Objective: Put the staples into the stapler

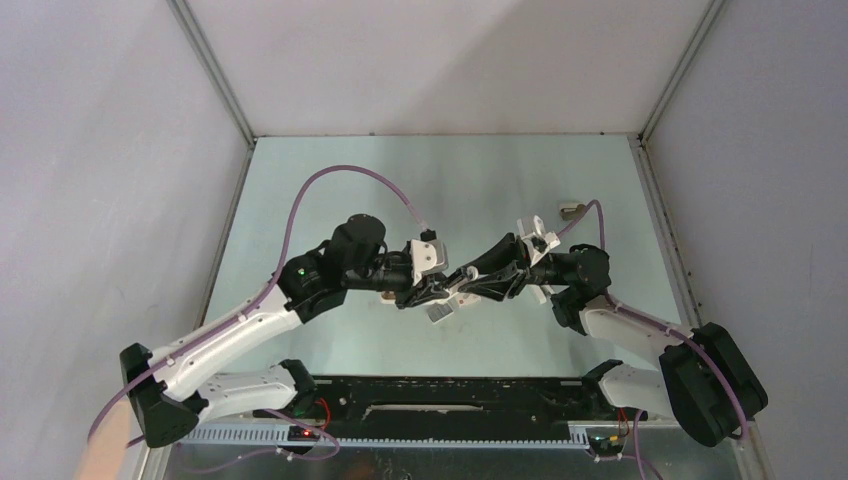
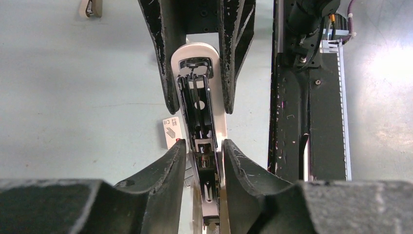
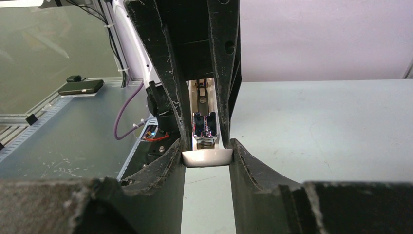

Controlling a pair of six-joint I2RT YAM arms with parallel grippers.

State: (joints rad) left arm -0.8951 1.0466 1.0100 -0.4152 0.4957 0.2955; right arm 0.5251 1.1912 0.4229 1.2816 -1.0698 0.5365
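Stapler [image 2: 198, 51] at centre of table [image 1: 330, 180], between 2 grippers: white body, black magazine channel open. Left gripper [image 2: 202, 148] narrow, around its sides, not yet closed on it; right gripper [image 3: 207, 146] pinching rounded white end. Left wrist shows printed staples box [image 2: 172, 131] just beside, on table; right wrist doesn't.

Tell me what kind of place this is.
Probably a robotics lab test cell: a left arm and a right arm bolted at a pale green table, boxed in by white panels on metal framing.
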